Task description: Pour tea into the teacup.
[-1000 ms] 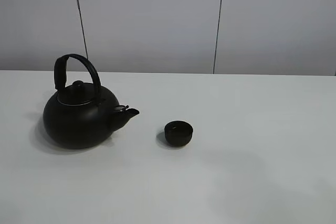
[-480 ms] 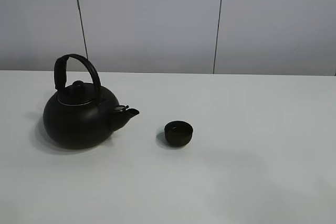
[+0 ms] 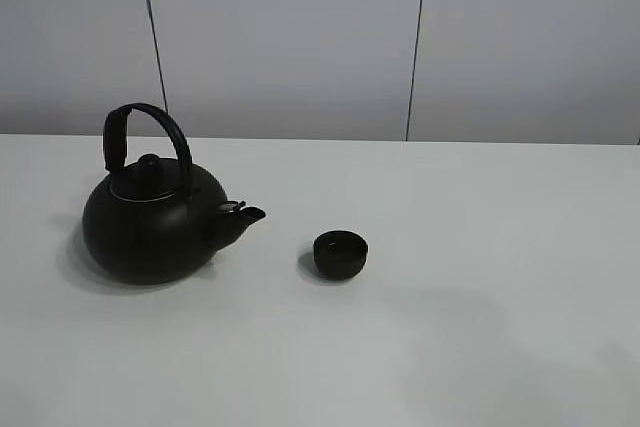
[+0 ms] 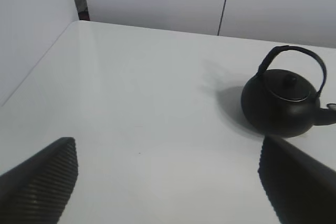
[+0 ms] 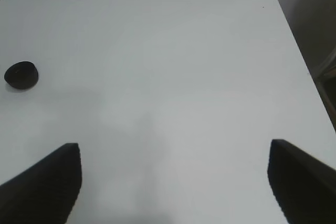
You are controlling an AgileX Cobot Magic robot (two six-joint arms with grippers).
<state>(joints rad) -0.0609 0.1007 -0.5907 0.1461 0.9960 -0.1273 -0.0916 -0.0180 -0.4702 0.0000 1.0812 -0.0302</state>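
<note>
Teacup (image 3: 341, 253): small, round, matte black, no handle; upright on the white bench (image 3: 480, 277), near the middle, just off the spout of the kettle (image 3: 155, 217) and apart from it.

Kettle: large, black, round-bellied, arched handle raised, lid on; stands on the bench's left part, spout towards the teacup.

Left tool (image 4: 168, 182): fingers spread wide, holding nothing, over bare bench, well apart from the kettle; teacup outside its wrist view.

Right tool (image 5: 176, 182): fingers spread wide, holding nothing, over bare bench; teacup (image 5: 21, 75) lies well apart from it, far across the surface.
</note>
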